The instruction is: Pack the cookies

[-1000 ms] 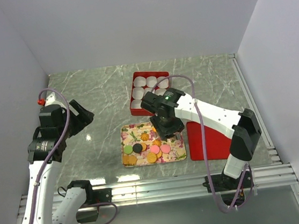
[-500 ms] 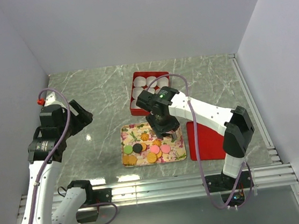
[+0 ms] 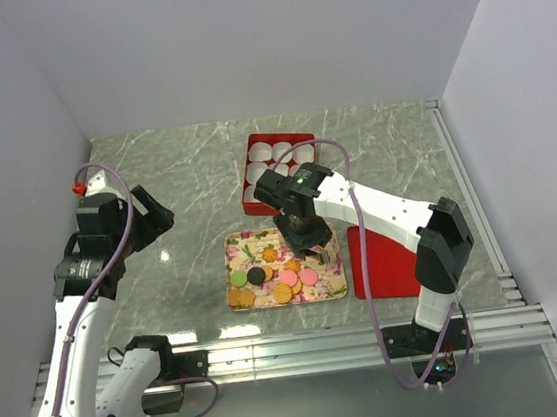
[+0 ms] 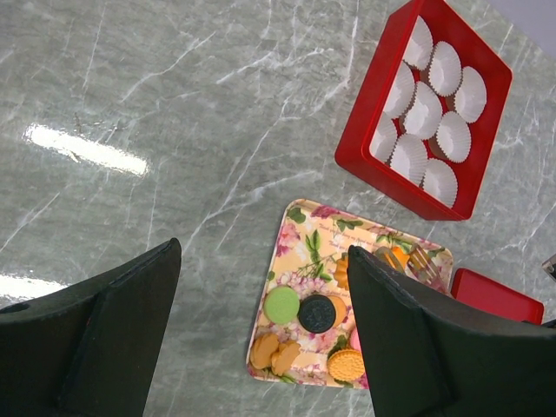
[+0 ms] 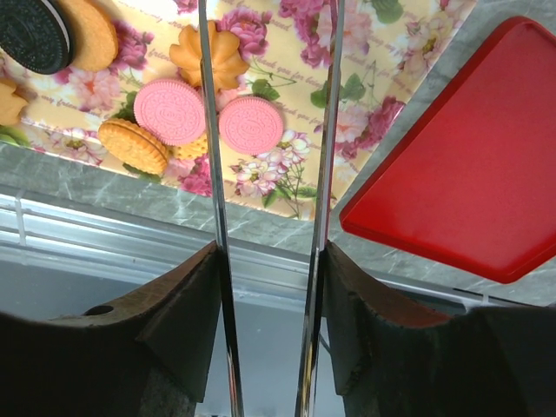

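Note:
The cookies (image 3: 271, 278) lie on a floral tray (image 3: 247, 244): green (image 4: 281, 305), black (image 4: 317, 314), two pink ones (image 5: 169, 111) and several orange and golden ones (image 5: 208, 54). My right gripper (image 3: 308, 235) hangs over the tray's far right part. In the right wrist view the right gripper (image 5: 268, 261) is shut on metal tongs (image 5: 213, 130). The tong tips (image 4: 421, 259) sit by an orange cookie; I cannot tell whether they pinch it. My left gripper (image 3: 154, 218) is open and empty, high over the table to the tray's left; it also shows in the left wrist view (image 4: 262, 250).
A red box (image 3: 257, 196) with several white paper cups stands just beyond the tray; it also shows in the left wrist view (image 4: 382, 178). Its red lid (image 3: 390, 261) lies flat right of the tray, also seen in the right wrist view (image 5: 469, 156). A metal rail runs along the near edge.
My right arm has barely moved, keeping the tongs over the tray's far right part. The left arm has barely moved.

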{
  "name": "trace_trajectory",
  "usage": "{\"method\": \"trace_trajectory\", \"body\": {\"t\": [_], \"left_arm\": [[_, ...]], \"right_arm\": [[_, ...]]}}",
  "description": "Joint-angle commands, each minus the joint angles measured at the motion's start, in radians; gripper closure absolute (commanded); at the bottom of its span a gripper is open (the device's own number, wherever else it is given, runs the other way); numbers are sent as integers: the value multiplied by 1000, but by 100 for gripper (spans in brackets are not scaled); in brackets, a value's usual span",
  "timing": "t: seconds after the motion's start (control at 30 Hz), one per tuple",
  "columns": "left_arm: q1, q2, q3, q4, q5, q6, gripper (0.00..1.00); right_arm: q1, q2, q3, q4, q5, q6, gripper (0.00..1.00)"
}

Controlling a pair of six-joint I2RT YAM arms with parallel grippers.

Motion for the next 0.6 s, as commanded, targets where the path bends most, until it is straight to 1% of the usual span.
{"method": "trace_trajectory", "body": {"t": [0.0,0.07,0.2,0.47,0.57], "left_arm": [[-5,-1,23,22,-7,18,17],[-5,-3,25,20,-9,18,17],[-5,-1,28,17,-9,16,17],[-5,0,48,11,-13,15,17],[-5,6,58,6,-10,13,17]], "right_arm": [[6,-18,-8,15,0,-7,50],[8,-20,4,4,1,-4,52],[6,-28,55,-31,12,-2,54],[6,-28,234,-149,56,-1,55],[6,-29,289,-161,66,-5,55]]}}
